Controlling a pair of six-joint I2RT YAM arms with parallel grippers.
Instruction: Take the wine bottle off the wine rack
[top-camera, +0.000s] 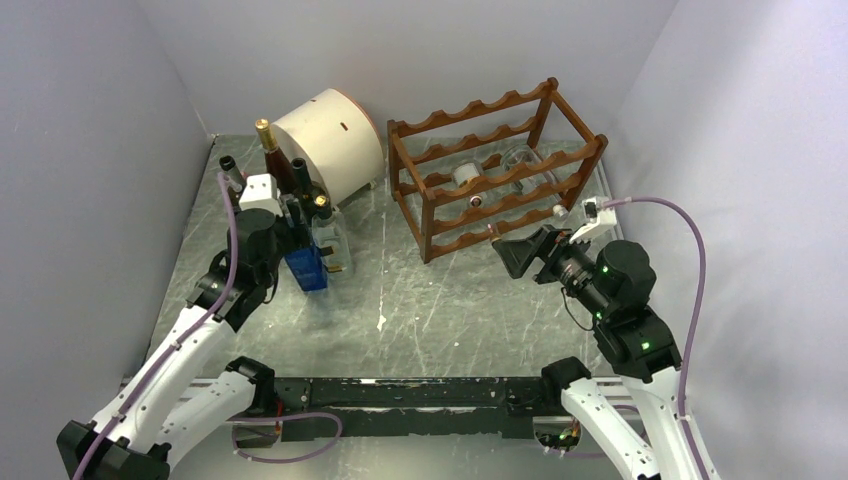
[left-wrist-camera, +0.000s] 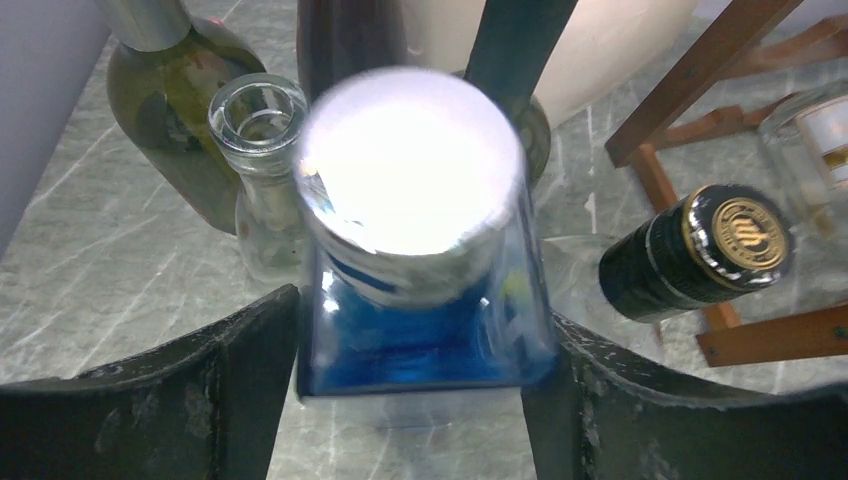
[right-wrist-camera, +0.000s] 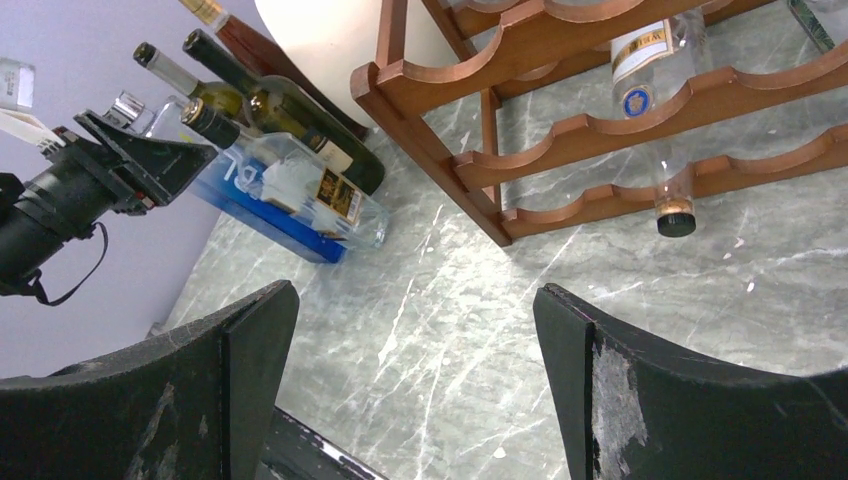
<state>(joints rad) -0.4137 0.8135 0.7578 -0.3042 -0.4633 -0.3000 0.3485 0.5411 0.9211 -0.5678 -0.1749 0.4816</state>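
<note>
The reddish-brown wine rack (top-camera: 497, 165) stands at the back right of the table; it also shows in the right wrist view (right-wrist-camera: 560, 40) and the left wrist view (left-wrist-camera: 690, 90). A clear wine bottle with a white label (top-camera: 468, 177) lies in its bottom tier, and its neck and black cap (right-wrist-camera: 673, 195) point out of the front. A second clear bottle (top-camera: 522, 160) lies to the right of it. My right gripper (top-camera: 522, 255) (right-wrist-camera: 415, 295) is open and empty, just in front of the rack. My left gripper (top-camera: 297, 228) (left-wrist-camera: 420, 330) is open around a blue square bottle (left-wrist-camera: 420, 330) (top-camera: 308, 268) at the left.
A cream drum (top-camera: 330, 140) lies behind the cluster of upright bottles at the left: a dark bottle with gold foil (top-camera: 268, 140), a green bottle (left-wrist-camera: 175, 110), an open clear bottle (left-wrist-camera: 258, 125) and a clear bottle with a black-and-gold cap (left-wrist-camera: 705, 250). Grey walls enclose the table.
</note>
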